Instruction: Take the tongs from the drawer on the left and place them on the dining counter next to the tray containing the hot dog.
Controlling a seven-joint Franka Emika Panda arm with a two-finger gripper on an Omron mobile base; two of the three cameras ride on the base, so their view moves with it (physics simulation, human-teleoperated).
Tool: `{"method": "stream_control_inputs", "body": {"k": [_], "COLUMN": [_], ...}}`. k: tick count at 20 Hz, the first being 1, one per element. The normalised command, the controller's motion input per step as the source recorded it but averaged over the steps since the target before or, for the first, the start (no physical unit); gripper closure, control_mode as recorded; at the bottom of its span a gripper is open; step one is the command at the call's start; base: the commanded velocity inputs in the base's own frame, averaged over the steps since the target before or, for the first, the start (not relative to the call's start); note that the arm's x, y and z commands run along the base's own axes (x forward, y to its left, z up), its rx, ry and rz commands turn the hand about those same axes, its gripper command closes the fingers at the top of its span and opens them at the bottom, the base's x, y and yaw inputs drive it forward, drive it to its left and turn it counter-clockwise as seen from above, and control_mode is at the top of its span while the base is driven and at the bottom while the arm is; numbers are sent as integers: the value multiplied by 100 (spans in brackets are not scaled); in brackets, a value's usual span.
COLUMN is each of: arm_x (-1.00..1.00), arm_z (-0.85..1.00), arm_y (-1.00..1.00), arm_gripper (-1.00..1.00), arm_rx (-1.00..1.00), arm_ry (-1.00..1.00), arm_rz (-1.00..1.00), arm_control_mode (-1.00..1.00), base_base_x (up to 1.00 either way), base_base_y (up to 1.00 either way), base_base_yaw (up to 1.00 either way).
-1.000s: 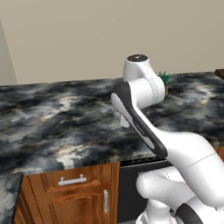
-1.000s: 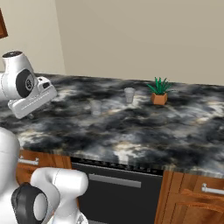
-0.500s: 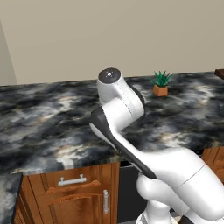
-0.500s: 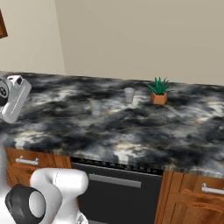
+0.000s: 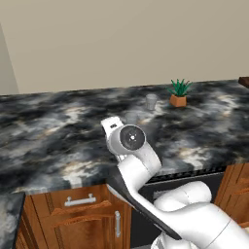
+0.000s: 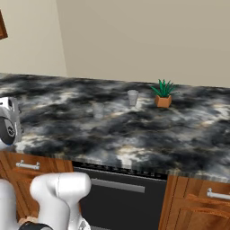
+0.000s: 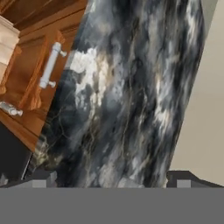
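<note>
While the arm (image 5: 141, 170) bends low over the marbled desk (image 5: 58, 141), the end effector (image 7: 111, 179) stands spread wide with nothing between its tips. Under the desk edge sits the drawer (image 5: 80, 202), closed, its silver bar handle (image 7: 49, 65) near the hand camera.

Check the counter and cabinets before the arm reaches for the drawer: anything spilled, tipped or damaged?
Nothing stands out. The potted plant and two small cups stand upright on the marbled counter, with no spill. The drawer is shut and looks intact.
</note>
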Motion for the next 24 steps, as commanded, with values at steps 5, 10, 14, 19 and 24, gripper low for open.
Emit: {"method": "stream_control_inputs", "body": {"k": [5,10,14,19,24], "arm_x": [-9,-14,-42,-20,-1], "arm_z": [-37,-17,6,0,-3], "arm_y": [0,3,14,33,31], "arm_gripper": [-100,-100,-100,-100,-100], "arm_rx": [0,1,3,0,0], "arm_ry": [-17,-9,-10,-3,0], "arm_rz": [1,-7,-14,-13,-3], "arm_control_mode": [-100,-100,-100,-100,-100], "base_base_x": [0,0,0,0,0], "base_base_y": [0,0,0,0,0], "base_base_yaw": [0,0,0,0,0]}}
